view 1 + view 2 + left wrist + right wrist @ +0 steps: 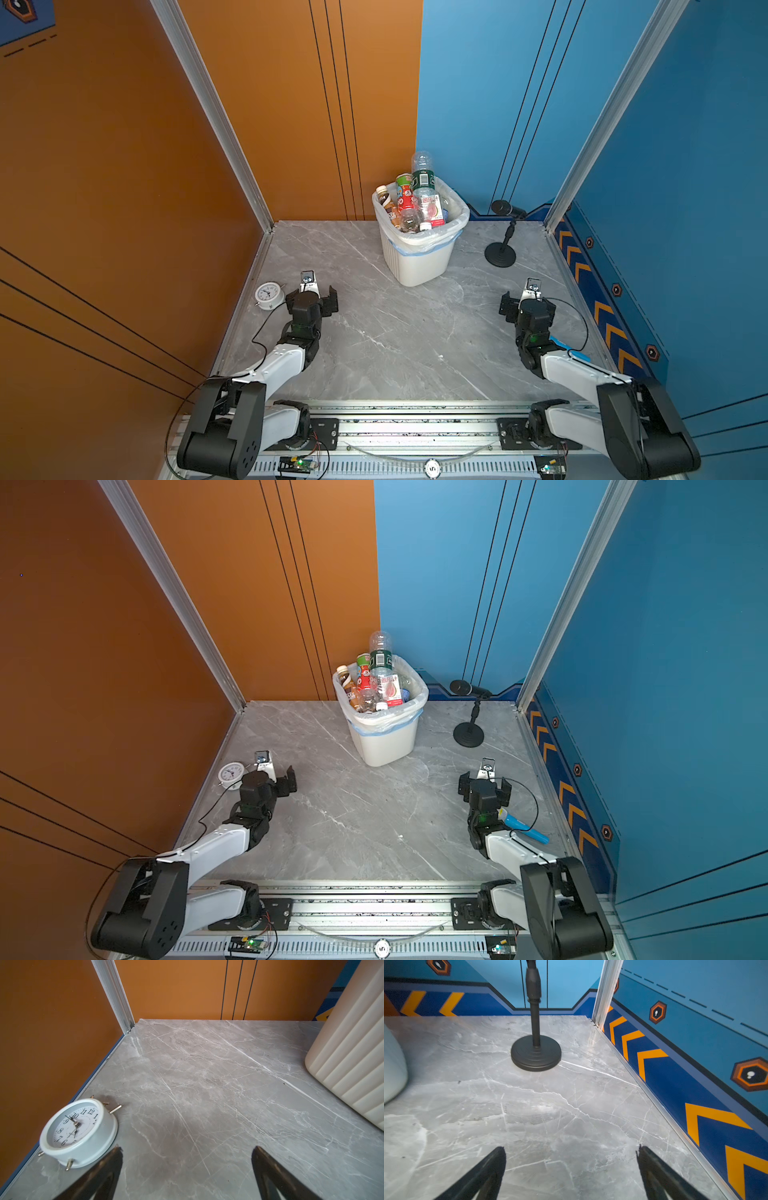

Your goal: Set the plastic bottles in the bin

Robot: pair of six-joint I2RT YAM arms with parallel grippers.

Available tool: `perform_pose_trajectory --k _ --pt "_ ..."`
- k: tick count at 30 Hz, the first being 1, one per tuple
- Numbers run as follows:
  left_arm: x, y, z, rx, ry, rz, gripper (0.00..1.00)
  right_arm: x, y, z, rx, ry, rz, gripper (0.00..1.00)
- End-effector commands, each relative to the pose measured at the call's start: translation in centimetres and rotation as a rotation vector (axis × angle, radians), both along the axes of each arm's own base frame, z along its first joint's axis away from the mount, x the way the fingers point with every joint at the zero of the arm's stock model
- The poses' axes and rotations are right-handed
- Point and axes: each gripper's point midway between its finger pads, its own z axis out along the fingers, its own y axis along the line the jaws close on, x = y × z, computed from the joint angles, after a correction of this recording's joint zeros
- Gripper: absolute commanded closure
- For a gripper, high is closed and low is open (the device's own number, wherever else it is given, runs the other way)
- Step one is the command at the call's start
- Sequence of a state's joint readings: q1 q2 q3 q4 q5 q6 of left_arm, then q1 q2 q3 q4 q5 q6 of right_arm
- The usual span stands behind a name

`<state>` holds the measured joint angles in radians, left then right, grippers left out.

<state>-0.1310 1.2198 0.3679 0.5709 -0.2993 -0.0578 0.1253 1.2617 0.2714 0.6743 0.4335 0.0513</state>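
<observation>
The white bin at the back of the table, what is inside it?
Plastic bottles fill the bin, inside a translucent bag; a clear bottle with a green label stands above the rim. What lies below the top bottles is covered.

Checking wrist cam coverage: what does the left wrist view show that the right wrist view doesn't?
Left wrist only: the white clock by the orange wall.
Right wrist only: the black microphone stand.
Both: the grey marble table; the blue wall with orange chevrons, only a sliver of it in the left wrist view; the bin, ribbed and sharp in the left wrist view, only a blurred white edge in the right; and open fingers with nothing between them, left fingers and right fingers.
</observation>
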Motion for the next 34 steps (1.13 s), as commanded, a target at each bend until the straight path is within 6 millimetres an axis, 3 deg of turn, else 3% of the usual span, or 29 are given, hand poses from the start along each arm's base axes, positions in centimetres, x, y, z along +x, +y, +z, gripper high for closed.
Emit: perform_pose_trajectory --k 1,3,6,8,11,16,20,34 --pt "1.5 0.1 2.2 0.007 -0.076 -0.040 0.02 1.6 0.1 2.4 0.036 -0.132 0.036 0.00" --pt "1.1 0.1 1.6 0.009 -0.039 -0.058 0.02 2.2 0.5 2.1 0.059 -0.131 0.071 0.00" --pt "-0.5 0.6 -1.0 0.010 0.008 -0.037 0.02 2.7 1.4 1.1 0.065 -0.139 0.126 0.00" --pt "-0.7 0.8 -1.1 0.006 -0.027 -0.029 0.02 3.2 1.7 0.3 0.063 -0.124 0.141 0.00" --pt "0.8 0.6 -0.3 0.023 -0.072 -0.062 0.02 4.2 2.3 -1.0 0.046 -0.084 0.162 0.01" --pt "3.9 0.5 -3.9 0.023 0.010 -0.078 0.02 4.6 2.5 -1.1 0.054 -0.042 0.178 0.00" --pt "3.3 1.6 -4.0 -0.028 -0.020 -0.050 0.02 4.7 2.1 -1.2 0.056 -0.044 0.152 0.00" --pt "3.4 1.2 -4.1 0.007 -0.001 -0.048 0.02 5.1 2.7 -1.4 0.134 -0.027 0.252 0.00"
